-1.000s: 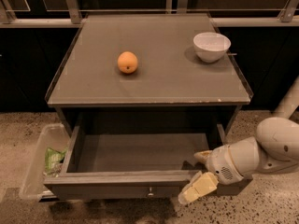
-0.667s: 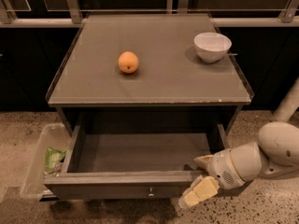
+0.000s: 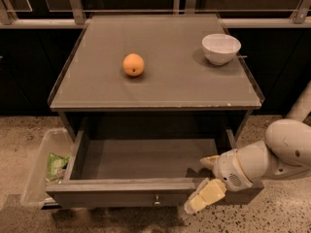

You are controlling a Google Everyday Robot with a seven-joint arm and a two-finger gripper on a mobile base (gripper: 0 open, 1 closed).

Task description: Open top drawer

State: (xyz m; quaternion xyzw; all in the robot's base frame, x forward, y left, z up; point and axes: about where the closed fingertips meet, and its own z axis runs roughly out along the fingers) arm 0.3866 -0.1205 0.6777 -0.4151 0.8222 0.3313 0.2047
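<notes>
The top drawer (image 3: 121, 196) is pulled out from under the grey table top, and its grey box inside holds nothing that I can see. A small round metal knob (image 3: 156, 198) sits in the middle of its flat front. My gripper (image 3: 206, 179) is at the right end of the drawer front. One fingertip (image 3: 209, 161) is inside the drawer and the other finger (image 3: 204, 197) hangs outside in front of the panel. The fingers stand apart, astride the front's top edge. The white arm (image 3: 286, 147) reaches in from the right.
An orange (image 3: 133, 64) and a white bowl (image 3: 221, 48) sit on the grey table top (image 3: 160, 89). A clear plastic bin (image 3: 35, 176) with a green packet (image 3: 56, 165) stands on the floor to the left of the drawer. Speckled floor lies in front.
The arm has barely moved. The drawer stays pulled out about as far as before, and the fingers stay astride its front.
</notes>
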